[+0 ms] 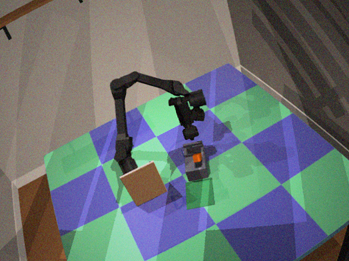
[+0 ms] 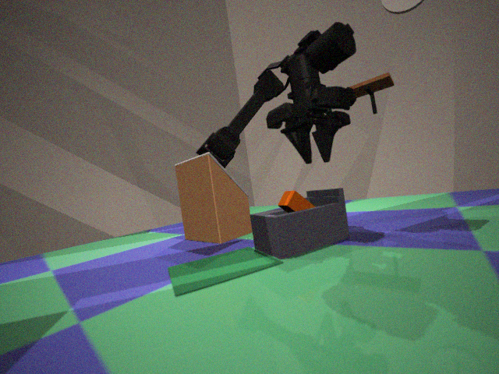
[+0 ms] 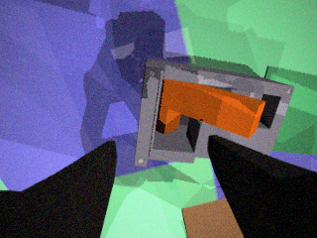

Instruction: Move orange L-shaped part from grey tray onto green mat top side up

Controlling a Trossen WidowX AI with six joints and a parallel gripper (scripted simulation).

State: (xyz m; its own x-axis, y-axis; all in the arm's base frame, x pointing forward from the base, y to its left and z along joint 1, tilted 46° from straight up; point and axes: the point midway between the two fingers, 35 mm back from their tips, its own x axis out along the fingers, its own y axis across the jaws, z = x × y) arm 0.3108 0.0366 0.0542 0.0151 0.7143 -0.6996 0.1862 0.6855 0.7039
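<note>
The orange L-shaped part (image 1: 196, 158) (image 2: 294, 200) (image 3: 208, 104) lies tilted in the pocket of the grey tray (image 1: 196, 172) (image 2: 302, 231) (image 3: 144, 129). One end sticks up above the tray's rim on the side towards the mat. My gripper (image 1: 190, 137) (image 2: 316, 160) (image 3: 162, 145) is open and empty. It hangs above the tray's far end, clear of the part. The dark green mat (image 1: 199, 194) (image 2: 217, 269) (image 3: 299, 114) lies flat right next to the tray, with nothing on it.
A brown wedge-shaped box (image 1: 144, 183) (image 2: 209, 201) (image 3: 210, 220) stands left of the tray, near the arm's base. The table has a green and purple chequered top. A wooden shelf (image 1: 24, 10) (image 2: 370, 84) hangs on the back wall.
</note>
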